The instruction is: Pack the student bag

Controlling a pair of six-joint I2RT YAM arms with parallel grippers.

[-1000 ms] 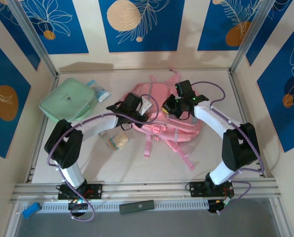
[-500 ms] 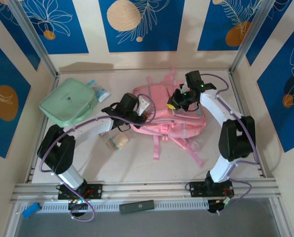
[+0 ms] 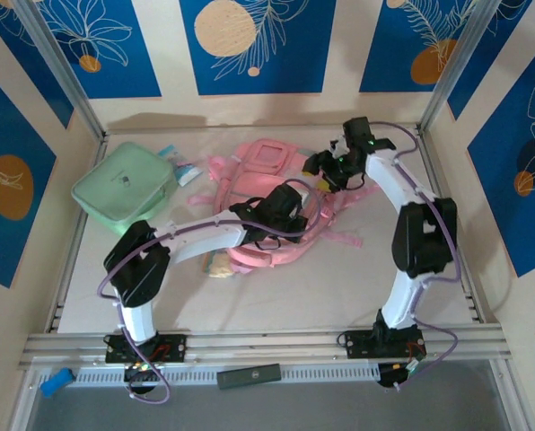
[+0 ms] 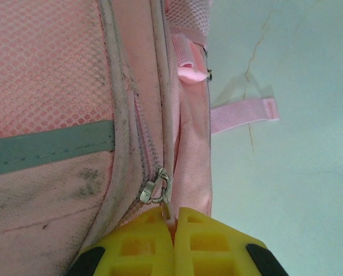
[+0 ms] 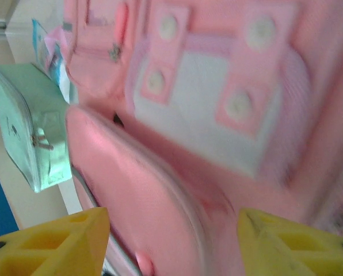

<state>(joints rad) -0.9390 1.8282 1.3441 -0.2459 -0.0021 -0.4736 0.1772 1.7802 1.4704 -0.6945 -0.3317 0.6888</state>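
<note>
Lying mid-surface, a little toward 12 o'clock, the student bag (image 3: 241, 189) has swung round within the last second, and its patched pocket is now at its 12 o'clock end. The left end effector (image 4: 173, 221) is clamped shut on the zip pull (image 4: 156, 188) and has travelled across the bag, so the zip is probably being run open for packing. At the bag's 2 o'clock, the right end effector (image 5: 171, 241) has just let go, fingers wide and empty. The mint case (image 3: 124, 184) waits at 9 o'clock on the surface (image 3: 357, 287).
</note>
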